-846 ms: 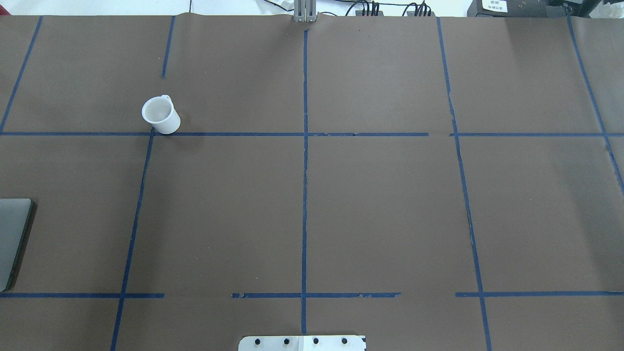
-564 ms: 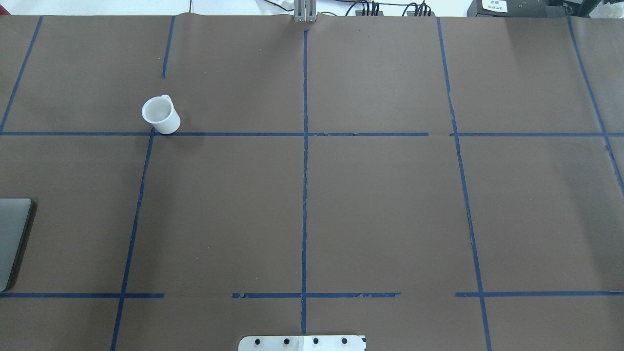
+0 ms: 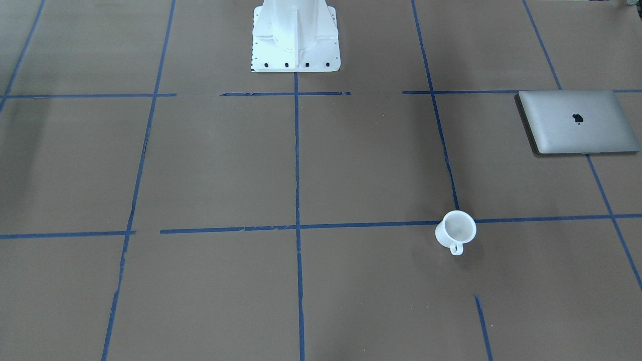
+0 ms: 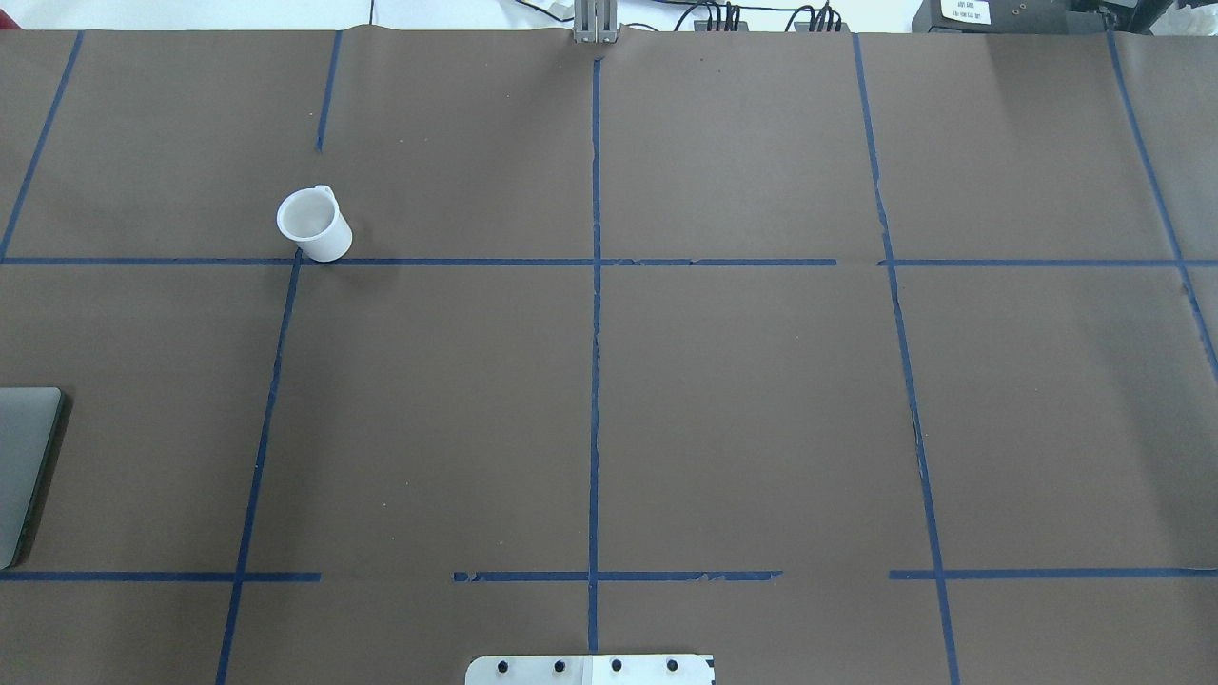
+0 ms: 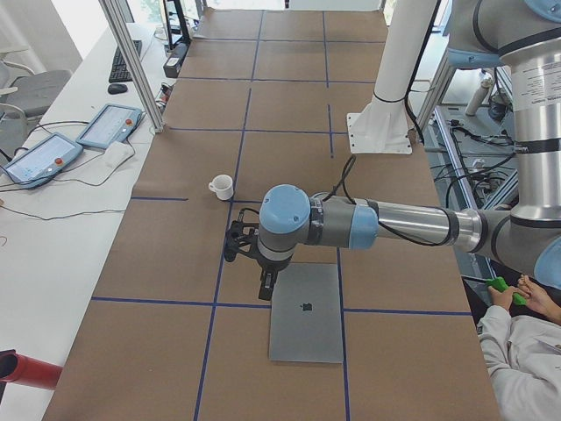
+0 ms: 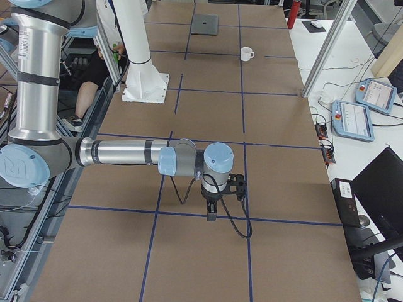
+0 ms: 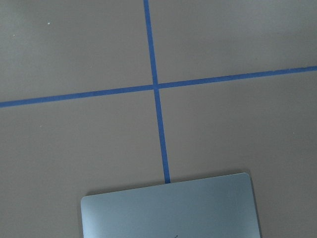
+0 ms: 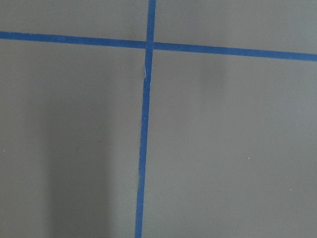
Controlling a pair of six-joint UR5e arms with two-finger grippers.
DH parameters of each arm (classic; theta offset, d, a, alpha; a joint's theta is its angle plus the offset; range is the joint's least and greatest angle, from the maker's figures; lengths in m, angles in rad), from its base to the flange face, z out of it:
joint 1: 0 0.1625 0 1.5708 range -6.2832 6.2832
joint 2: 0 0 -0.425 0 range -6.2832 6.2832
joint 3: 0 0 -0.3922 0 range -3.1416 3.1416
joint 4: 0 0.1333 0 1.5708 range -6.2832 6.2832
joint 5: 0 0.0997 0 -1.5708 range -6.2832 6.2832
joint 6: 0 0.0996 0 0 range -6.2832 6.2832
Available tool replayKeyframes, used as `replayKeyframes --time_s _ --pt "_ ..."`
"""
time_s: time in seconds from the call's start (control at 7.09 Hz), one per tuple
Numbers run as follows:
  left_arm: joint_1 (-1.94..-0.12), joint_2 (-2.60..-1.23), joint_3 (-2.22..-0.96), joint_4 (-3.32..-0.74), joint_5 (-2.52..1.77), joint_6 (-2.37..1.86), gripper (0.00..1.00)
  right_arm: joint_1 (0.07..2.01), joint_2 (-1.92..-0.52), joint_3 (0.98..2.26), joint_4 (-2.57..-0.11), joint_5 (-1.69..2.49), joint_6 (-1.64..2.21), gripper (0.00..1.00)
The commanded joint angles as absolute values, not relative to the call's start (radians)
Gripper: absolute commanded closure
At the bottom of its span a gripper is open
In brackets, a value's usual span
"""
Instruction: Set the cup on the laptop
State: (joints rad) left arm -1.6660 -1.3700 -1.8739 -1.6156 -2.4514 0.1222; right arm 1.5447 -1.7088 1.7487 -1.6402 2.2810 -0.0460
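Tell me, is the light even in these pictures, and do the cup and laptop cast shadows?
Front-facing view: soft, even light; the small white teacup casts a faint shadow, the flat silver-grey laptop a thin dark one along its edge. Overhead view: the brown table cover looks darker, the strip beyond it washed out white. Right wrist view: a dim band at lower left.

The cup (image 3: pixel 455 229) stands on the bench (image 3: pixel 351 165), in the robot's left half, at a tape crossing (image 3: pixel 457 220). The laptop (image 3: pixel 577 122) lies flat farther left and nearer the robot, well apart from the cup. The left gripper (image 5: pixel 266 288) hangs seemingly over the laptop's cup-side edge.
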Motion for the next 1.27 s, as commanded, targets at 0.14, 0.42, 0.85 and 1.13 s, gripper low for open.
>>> replayKeyframes --time_s 0.14,0.42,0.85,1.13 --pt "-1.446 -1.492 -1.858 -1.806 -2.517 -0.209 0.0 1.545 -1.709 1.749 -1.641 2.281 -0.046 0.0" --pt "-1.266 -1.721 -1.763 -1.824 -2.504 -0.451 0.0 1.545 -1.709 1.749 -1.64 2.281 -0.046 0.0" --pt "-1.117 -2.053 -1.409 -1.835 -2.335 -0.581 0.0 1.545 -1.709 1.749 -1.641 2.281 -0.046 0.0" --pt "-1.088 -2.195 -1.155 -2.007 -2.31 -0.708 0.0 1.545 -1.709 1.749 -1.64 2.281 -0.046 0.0"
